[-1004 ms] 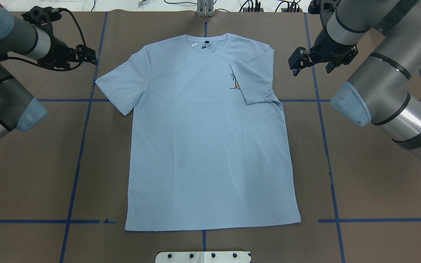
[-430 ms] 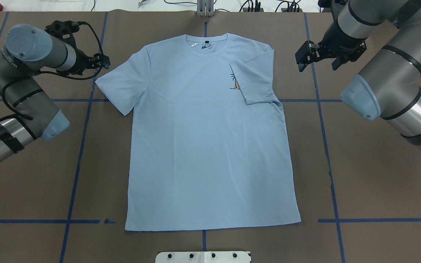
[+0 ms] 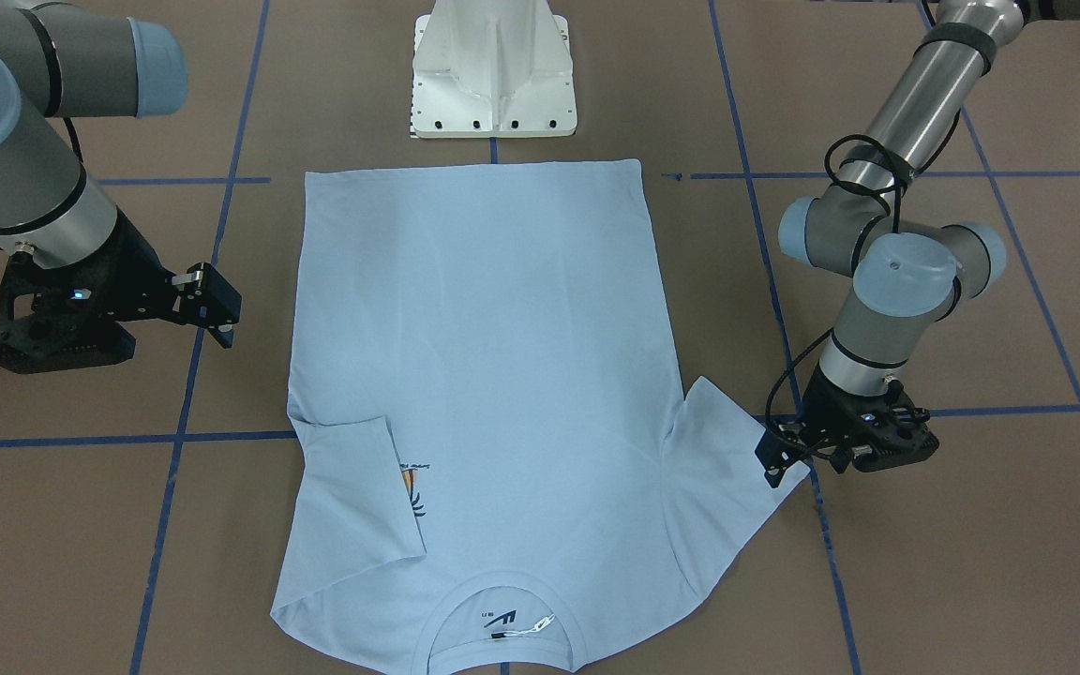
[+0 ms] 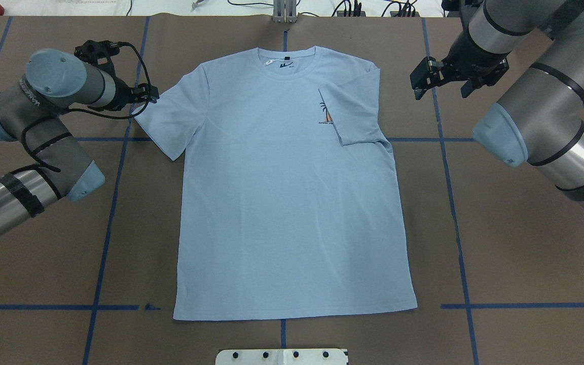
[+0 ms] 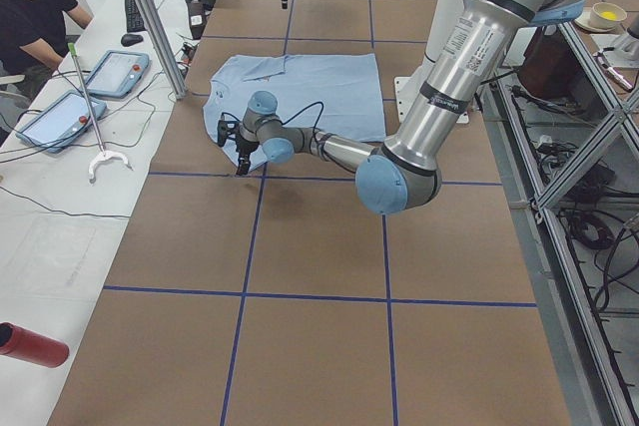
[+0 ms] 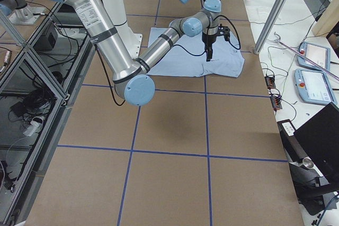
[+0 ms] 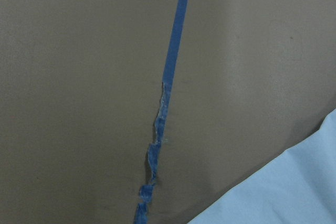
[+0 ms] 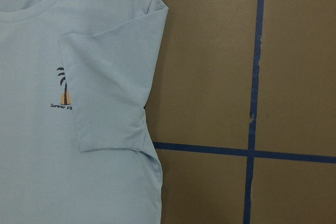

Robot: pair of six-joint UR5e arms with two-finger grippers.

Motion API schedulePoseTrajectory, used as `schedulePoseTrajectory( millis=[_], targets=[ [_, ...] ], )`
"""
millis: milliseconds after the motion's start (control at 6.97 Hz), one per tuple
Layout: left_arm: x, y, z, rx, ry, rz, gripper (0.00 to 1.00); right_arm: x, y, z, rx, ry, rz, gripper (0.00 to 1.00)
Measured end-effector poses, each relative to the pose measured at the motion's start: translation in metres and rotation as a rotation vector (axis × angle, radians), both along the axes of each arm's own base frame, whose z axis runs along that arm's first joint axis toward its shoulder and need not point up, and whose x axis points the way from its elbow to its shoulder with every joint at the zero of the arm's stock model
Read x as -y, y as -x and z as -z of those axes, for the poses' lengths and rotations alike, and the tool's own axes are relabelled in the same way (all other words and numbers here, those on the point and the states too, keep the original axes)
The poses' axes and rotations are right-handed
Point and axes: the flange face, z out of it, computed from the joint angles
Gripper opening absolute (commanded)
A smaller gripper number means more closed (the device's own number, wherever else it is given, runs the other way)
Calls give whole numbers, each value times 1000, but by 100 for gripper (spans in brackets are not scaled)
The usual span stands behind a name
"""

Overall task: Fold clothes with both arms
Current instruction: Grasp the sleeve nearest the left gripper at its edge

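Lying flat in the middle of the surface (image 4: 43, 243), the T-shirt (image 4: 287, 203) has one sleeve (image 4: 355, 114) folded in, half hiding its print (image 4: 325, 114). Your right hand (image 4: 440, 94) hangs spread and empty. Your left hand (image 4: 151, 94) sits at the other sleeve (image 4: 170, 119); it is wide open.

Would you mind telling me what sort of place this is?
Most likely a robotics lab workcell: the left arm and right arm stand at a table gridded with blue tape, teach pendants lie on a side bench, and an aluminium frame stands alongside.
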Motion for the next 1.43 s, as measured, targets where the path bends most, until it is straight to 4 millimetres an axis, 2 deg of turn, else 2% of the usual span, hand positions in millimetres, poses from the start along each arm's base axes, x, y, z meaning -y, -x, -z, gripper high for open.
schedulePoseTrajectory(
  millis=[430, 717, 861, 1291, 1434],
  targets=[
    [-5, -12, -8, 12, 5, -18, 94, 2, 1, 0, -1, 4, -2, 100],
    [-6, -14, -12, 20, 7, -21, 81, 3, 2, 1, -1, 4, -1, 100],
    [-6, -15, -12, 20, 5, -22, 69, 3, 2, 1, -1, 4, -1, 100],
    [-5, -14, -10, 19, 3, -22, 22, 4, 3, -2, -4, 8, 0, 100],
    [-5, -15, -6, 15, -1, -22, 10, 5, 3, -3, -5, 9, 1, 100]
  ],
)
